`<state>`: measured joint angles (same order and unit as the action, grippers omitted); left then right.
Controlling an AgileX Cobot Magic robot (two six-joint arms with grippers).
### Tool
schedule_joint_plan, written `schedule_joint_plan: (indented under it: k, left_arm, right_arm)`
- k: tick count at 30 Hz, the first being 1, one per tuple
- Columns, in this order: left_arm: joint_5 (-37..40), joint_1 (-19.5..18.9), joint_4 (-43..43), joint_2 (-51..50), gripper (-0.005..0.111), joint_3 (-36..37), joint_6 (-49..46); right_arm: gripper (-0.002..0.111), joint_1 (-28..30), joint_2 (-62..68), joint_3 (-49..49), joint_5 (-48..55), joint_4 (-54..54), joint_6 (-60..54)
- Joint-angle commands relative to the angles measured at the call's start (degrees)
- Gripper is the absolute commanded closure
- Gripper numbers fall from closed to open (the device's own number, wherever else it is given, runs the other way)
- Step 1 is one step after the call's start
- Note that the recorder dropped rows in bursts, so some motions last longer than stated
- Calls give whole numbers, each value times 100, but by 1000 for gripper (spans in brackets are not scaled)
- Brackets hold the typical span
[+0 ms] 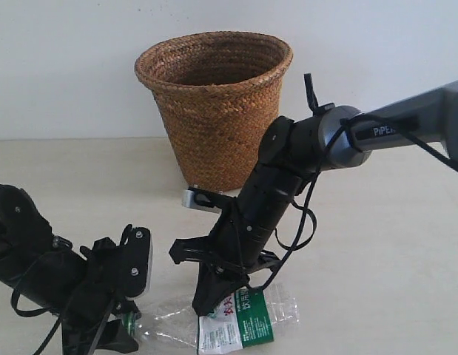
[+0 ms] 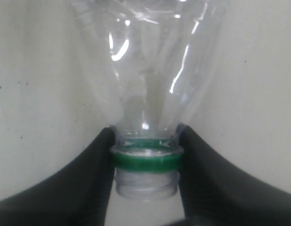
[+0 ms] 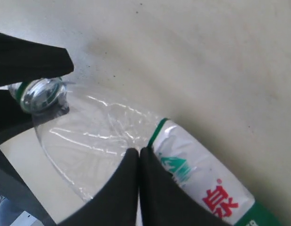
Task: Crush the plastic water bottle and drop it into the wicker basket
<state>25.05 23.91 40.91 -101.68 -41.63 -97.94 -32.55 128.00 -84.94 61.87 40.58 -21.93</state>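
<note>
Sideways, plastic water bottle (image 1: 240,319) — neck in left gripper (image 2: 145,137).

One wicker basket (image 1: 214,103) is counted, and one only. One plastic water bottle (image 1: 284,310) is spotted, laid in front of the wicker basket. One white-and-green label (image 1: 240,318) is counted on it, and one green ring (image 2: 145,160) is seen at its neck. Two grippers are tallied: the left gripper (image 2: 145,141) and the right gripper (image 3: 138,155), both found in front of the basket. One table (image 1: 391,244) is counted beneath it all.
</note>
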Motion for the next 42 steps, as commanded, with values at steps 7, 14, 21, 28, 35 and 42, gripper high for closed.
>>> schedule_joint_plan:
  k: [7,14,21,28,35,42]
  left_arm:
    - [-177,6,4,30,102,21,93]
    - [-177,6,4,30,102,21,93]
    - [-177,6,4,30,102,21,93]
    - [-177,6,4,30,102,21,93]
    - [-177,6,4,30,102,21,93]
    - [-177,6,4,30,102,21,93]
  right_arm:
    - [108,121,8,-168,202,-1340,-268]
    - [108,121,-854,-183,446,-647,-1671]
    - [108,106,-1549,-170,703,-290,-2510]
    - [108,-290,-1535,163,203,-1221,-2273]
    - [108,-340,-1535,409,-489,-1427,-1929]
    - [108,-340,-1329,567,-564,-1417,-1853]
